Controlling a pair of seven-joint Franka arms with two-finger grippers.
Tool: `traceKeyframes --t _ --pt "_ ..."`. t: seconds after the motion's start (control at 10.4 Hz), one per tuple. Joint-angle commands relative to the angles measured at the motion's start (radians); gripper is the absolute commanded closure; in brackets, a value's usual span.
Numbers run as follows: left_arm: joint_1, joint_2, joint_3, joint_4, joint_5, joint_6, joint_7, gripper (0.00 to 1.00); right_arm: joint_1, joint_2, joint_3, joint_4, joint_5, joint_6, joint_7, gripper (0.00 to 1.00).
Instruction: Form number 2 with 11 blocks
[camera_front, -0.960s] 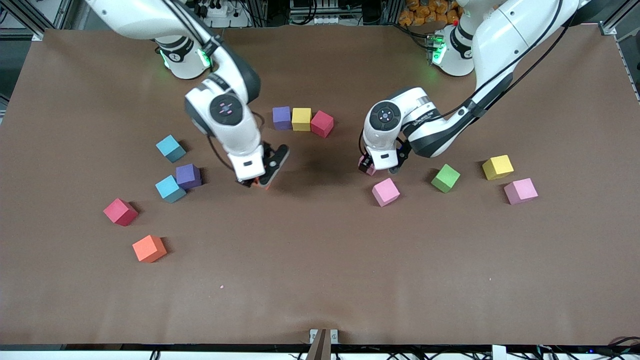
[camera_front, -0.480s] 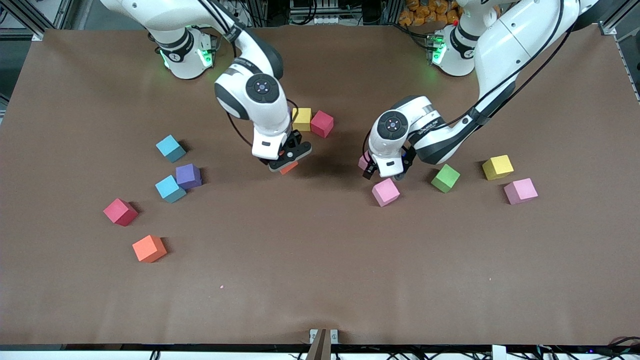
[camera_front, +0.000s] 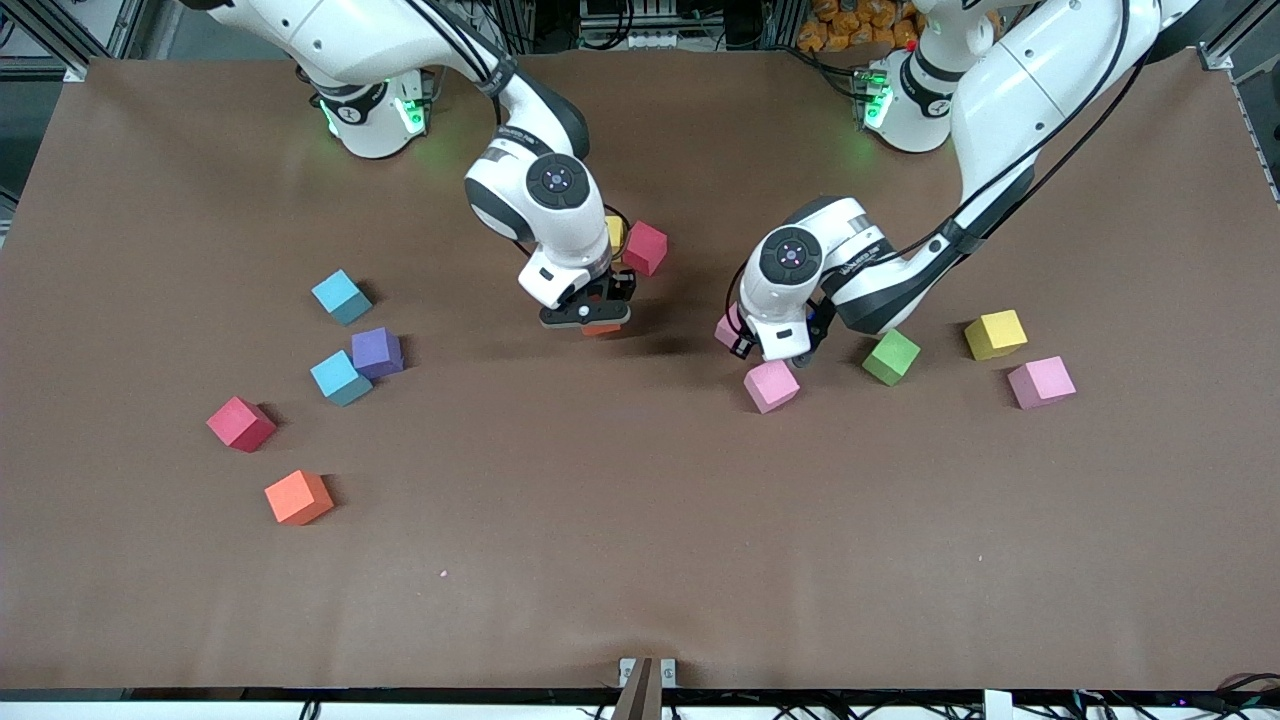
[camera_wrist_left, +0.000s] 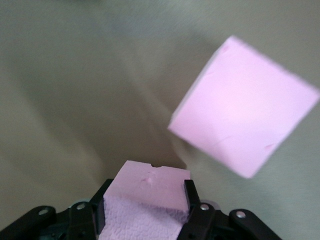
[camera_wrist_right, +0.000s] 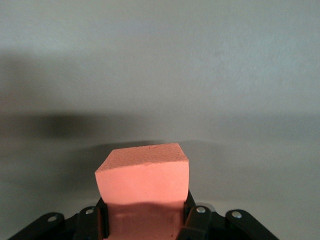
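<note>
My right gripper is shut on an orange block, which hangs just over the table beside a yellow block and a red block; the right arm hides most of the yellow one. No shape of a number 2 is in view. My left gripper is low at the table, its jaws pressed on both sides of a pink block. A second pink block lies loose, nearer the front camera. My right gripper and left gripper show as black jaws.
Toward the right arm's end lie two light blue blocks, a purple block, a red block and an orange block. Toward the left arm's end lie a green block, a yellow block and a pink block.
My right gripper has carried the orange block toward the yellow and red blocks and now hides the purple one. My left gripper has closed on the pink block.
</note>
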Motion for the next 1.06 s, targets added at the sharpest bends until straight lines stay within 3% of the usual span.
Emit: traceKeyframes --t 0.0,0.48,0.96 --pt "0.016 -0.037 0.003 0.025 0.015 -0.01 0.002 0.61 0.103 0.029 -0.064 0.011 -0.017 0.008 0.108 0.65" --pt "0.026 -0.036 0.017 0.188 0.014 -0.088 0.08 0.61 0.157 0.057 -0.069 0.042 -0.005 0.009 0.153 0.65" --pt "0.014 -0.018 0.045 0.206 0.018 -0.088 0.164 0.61 0.18 0.078 -0.069 0.044 -0.017 0.029 0.154 0.65"
